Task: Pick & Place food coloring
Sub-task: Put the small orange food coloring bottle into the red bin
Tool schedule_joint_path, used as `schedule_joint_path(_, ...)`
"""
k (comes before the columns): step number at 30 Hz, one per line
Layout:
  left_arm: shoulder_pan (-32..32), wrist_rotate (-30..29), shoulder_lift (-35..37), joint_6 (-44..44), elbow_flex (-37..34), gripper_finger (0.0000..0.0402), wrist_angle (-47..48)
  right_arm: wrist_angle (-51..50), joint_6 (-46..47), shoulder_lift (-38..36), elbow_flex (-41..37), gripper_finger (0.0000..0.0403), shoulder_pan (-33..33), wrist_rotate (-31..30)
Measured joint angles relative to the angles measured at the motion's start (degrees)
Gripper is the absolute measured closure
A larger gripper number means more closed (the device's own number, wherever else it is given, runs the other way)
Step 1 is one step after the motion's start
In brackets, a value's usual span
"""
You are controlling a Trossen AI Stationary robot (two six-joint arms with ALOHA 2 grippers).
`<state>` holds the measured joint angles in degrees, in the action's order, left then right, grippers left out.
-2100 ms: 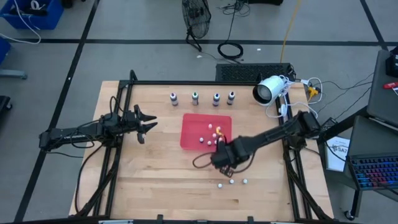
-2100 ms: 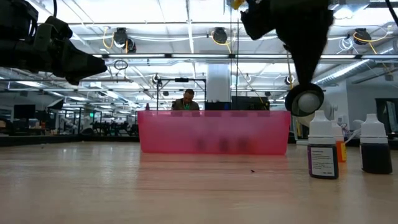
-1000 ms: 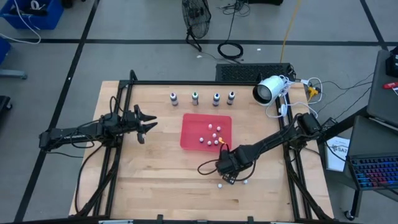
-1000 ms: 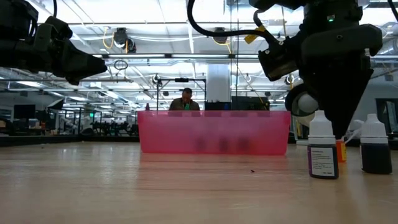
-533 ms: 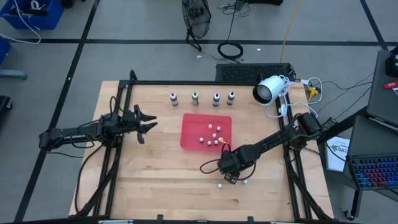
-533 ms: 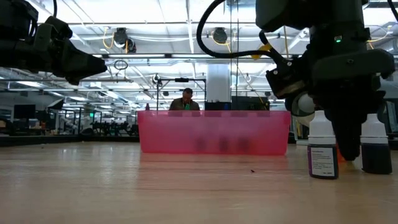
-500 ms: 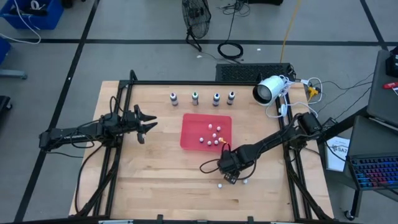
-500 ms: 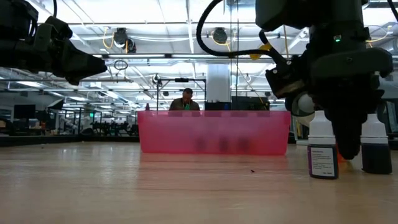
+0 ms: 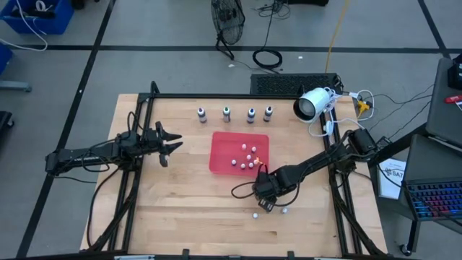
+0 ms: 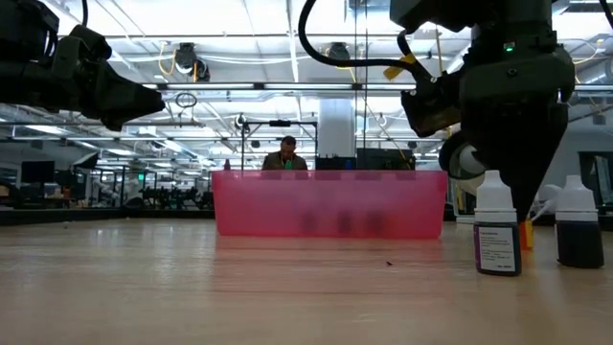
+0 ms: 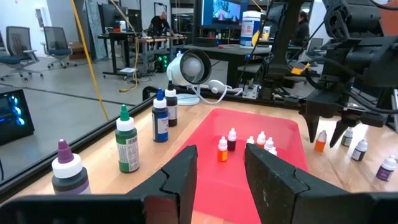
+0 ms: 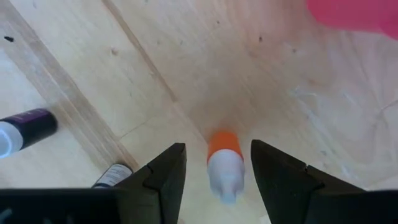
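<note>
Four food coloring bottles stand upright in a row by the far edge (image 9: 226,112); in the left wrist view they show purple (image 11: 65,169), green (image 11: 126,147) and blue (image 11: 160,118) tops. My left gripper (image 9: 170,144) hovers open left of the red tray, touching nothing. My right gripper (image 9: 264,201) is open and points down at the table, near-right of the tray. A tiny orange dropper bottle with a white cap (image 12: 224,163) stands between its fingers, with a gap on either side.
The red tray (image 9: 220,162) holds several tiny white-capped dropper bottles (image 11: 222,149). A few more lie or stand on the table near my right gripper (image 9: 255,214) (image 9: 283,211) (image 10: 497,235). A white lamp (image 9: 312,104) sits at the far right corner. People sit in the room behind.
My right gripper has come down close to the table among the tiny bottles near the tray, then risen a little again and shifted slightly toward the far edge.
</note>
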<state>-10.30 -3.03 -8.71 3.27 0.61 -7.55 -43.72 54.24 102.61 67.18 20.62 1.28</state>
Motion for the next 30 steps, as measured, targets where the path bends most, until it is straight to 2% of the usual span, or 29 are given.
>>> schedule_joint_path(5, 0.01, 0.0, -0.02, 0.0, -0.01, 0.0265, 0.0, 0.01, -0.04, 0.02, -0.03, 0.0235, 0.0, -0.16)
schedule_joint_path(9, 0.01, 0.0, -0.01, 0.0, 0.0, 0.0265, 0.0, -0.63, -0.04, 0.02, -0.07, 0.025, 0.0, -0.94)
schedule_joint_path(19, 0.0, 0.0, -0.02, 0.0, 0.0, 0.0265, 0.0, -0.63, -2.66, 0.03, -0.09, 0.0347, -0.01, -1.23)
schedule_joint_path(26, -0.01, 0.0, 0.0, 0.0, 0.01, 0.0265, 0.0, -2.64, -7.49, -3.5, 1.79, 0.0349, -0.36, -1.62)
schedule_joint_path(30, 0.0, 0.0, -0.01, 0.0, -0.01, 0.0265, 0.0, -6.19, -10.59, -8.77, 4.38, 0.0349, -1.92, -6.52)
